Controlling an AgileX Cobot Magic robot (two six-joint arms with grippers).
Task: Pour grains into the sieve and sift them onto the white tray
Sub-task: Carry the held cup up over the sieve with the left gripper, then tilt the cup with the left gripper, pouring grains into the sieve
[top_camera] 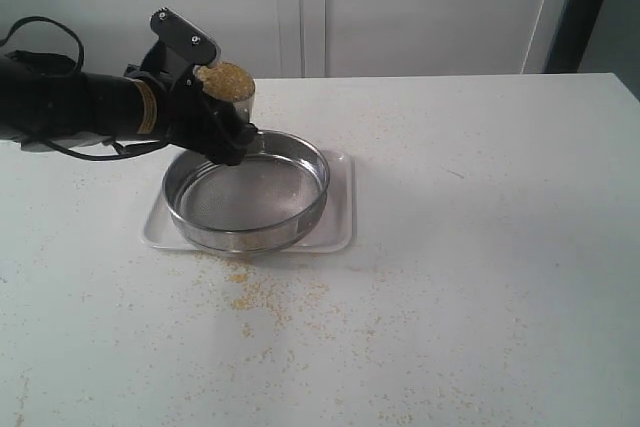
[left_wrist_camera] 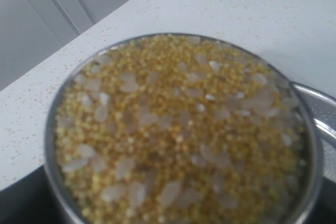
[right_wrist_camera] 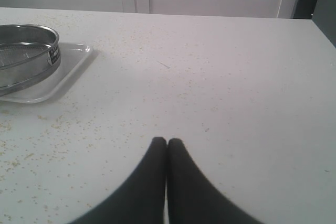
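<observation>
Grains: yellow and whitish mix, filling the steel cup to the brim. My left gripper is clamped on that cup, holding it over the far-left rim of the sieve. Sieve sits on the white tray. Loose granules lie scattered on the table in front of the tray. My right gripper: fingertips pressed together, holding nothing, over the table well away from the tray.

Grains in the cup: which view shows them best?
Left wrist view: the grains fill the frame, yellow granules and whitish rice distinct inside the cup. The exterior view shows only a small yellow heap; the right wrist view shows just stray specks on the table.
</observation>
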